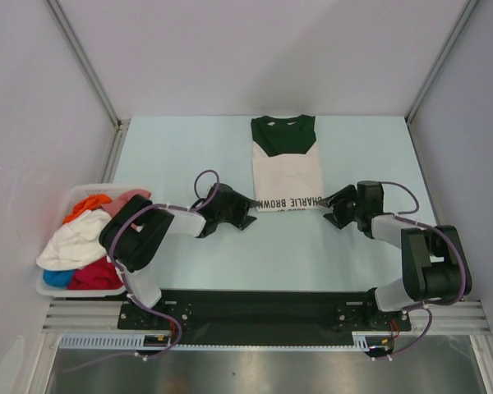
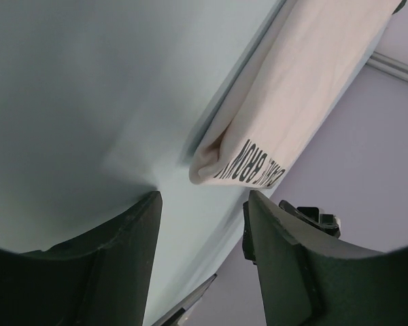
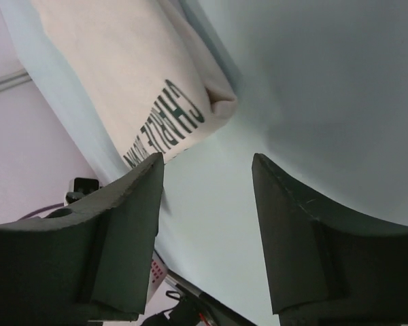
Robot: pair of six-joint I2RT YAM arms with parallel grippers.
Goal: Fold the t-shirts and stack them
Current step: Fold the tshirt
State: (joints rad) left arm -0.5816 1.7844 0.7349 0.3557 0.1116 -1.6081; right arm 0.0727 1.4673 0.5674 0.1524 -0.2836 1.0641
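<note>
A cream-white t-shirt (image 1: 287, 174) with a dark green top and dark print lies folded into a narrow strip at the table's far middle. Its near left corner shows in the left wrist view (image 2: 272, 102), its near right corner in the right wrist view (image 3: 129, 75). My left gripper (image 1: 245, 212) is open and empty, low over the table just left of that near edge. My right gripper (image 1: 332, 208) is open and empty just right of it. Neither touches the cloth. More t-shirts (image 1: 78, 238), white, red, orange, pink and blue, are piled in the basket.
A white plastic basket (image 1: 76, 290) stands at the table's left edge beside the left arm. Pale walls and metal frame posts close the table at the back and sides. The arm bases sit on a black rail at the near edge.
</note>
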